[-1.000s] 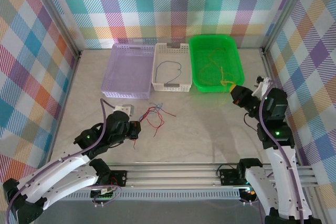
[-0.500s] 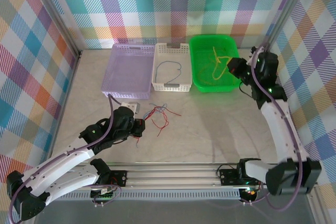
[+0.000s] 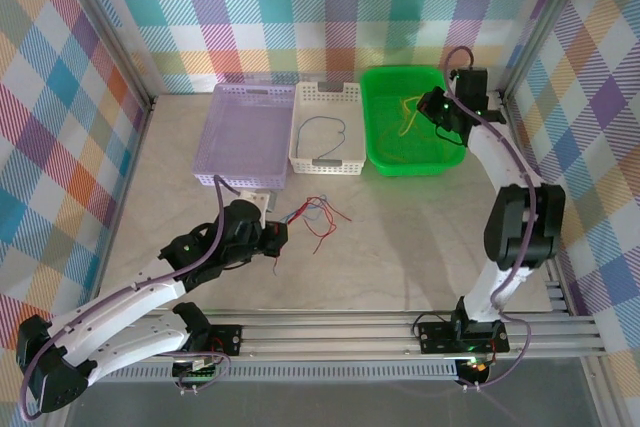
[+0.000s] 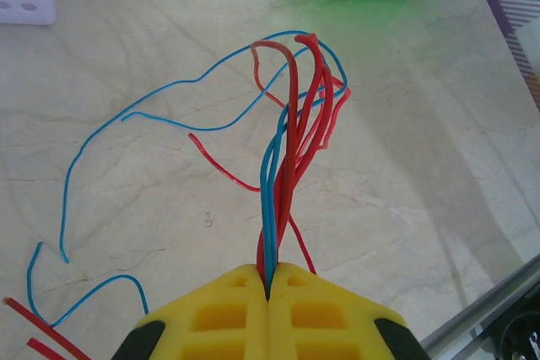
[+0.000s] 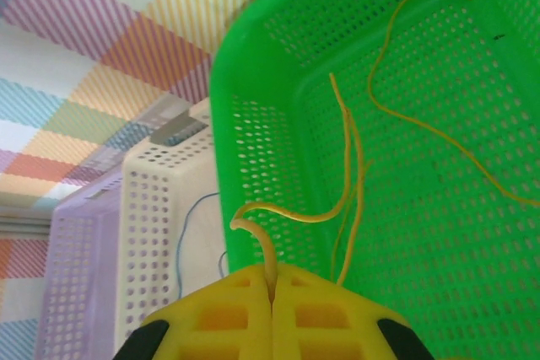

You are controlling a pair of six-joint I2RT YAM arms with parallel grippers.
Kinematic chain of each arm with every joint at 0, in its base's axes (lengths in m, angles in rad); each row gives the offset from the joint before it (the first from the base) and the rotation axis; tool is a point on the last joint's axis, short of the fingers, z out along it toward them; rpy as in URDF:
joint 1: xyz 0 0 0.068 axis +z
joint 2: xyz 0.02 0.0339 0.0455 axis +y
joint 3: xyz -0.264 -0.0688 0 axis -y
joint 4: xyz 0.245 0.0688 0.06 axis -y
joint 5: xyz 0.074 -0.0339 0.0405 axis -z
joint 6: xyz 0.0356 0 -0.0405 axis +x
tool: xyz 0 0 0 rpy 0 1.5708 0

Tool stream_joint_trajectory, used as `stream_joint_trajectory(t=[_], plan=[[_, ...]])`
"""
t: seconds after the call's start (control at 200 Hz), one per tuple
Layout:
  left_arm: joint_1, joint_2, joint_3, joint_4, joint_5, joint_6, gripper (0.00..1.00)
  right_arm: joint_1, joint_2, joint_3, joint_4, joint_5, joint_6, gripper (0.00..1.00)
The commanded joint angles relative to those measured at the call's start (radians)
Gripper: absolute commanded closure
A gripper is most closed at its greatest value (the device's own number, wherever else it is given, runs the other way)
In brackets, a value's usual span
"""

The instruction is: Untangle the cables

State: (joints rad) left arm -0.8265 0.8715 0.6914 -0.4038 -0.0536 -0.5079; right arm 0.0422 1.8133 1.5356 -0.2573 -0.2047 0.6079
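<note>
My left gripper [image 4: 270, 274] is shut on a twisted bundle of red and blue cables [image 4: 291, 132], which rises from the jaws and fans out over the marble table. From above, that gripper [image 3: 278, 237] sits just left of the bundle [image 3: 318, 215]. At the back right, above the green basket [image 3: 385, 152], my right gripper [image 3: 432, 107] is shut on a yellow cable [image 5: 348, 149]. This cable loops out of the jaws [image 5: 272, 274] and hangs down into the basket. A second thin yellow-orange cable [image 5: 422, 124] lies on the basket floor.
A white basket [image 3: 325, 95] holding a blue-grey cable [image 3: 325, 127] stands left of the green one. Further left stands a purple basket [image 3: 245, 137]. Loose blue and red strands [image 4: 93, 149] trail over the table left of the bundle. Plaid walls close in the back and sides.
The right arm has swung from the green basket's front right corner to above its back right, carrying the yellow cable. The left gripper has moved right and dragged the red and blue bundle along.
</note>
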Motion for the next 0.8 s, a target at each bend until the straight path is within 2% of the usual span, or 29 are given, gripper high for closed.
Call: stream_joint_trajectory(t=[0.0,0.28,0.445,0.67,0.795], plan=[[-0.023,0.013,0.003,0.057,-0.011,-0.012,1.0,-0.002,0.084,0.107,-0.083,0.015,-0.055,1.0],[-0.048,0.033,-0.006,0.078,-0.02,-0.014,1.0,-0.003,0.279,0.274,-0.218,0.037,-0.15,1.0],[-0.063,0.048,-0.007,0.088,-0.026,-0.014,1.0,-0.002,0.33,0.318,-0.265,0.03,-0.159,1.0],[-0.074,0.065,-0.004,0.098,-0.029,-0.015,1.0,-0.002,0.309,0.331,-0.278,0.012,-0.148,0.75],[-0.081,0.075,-0.004,0.108,-0.029,-0.02,1.0,-0.001,0.283,0.34,-0.285,0.001,-0.135,0.66]])
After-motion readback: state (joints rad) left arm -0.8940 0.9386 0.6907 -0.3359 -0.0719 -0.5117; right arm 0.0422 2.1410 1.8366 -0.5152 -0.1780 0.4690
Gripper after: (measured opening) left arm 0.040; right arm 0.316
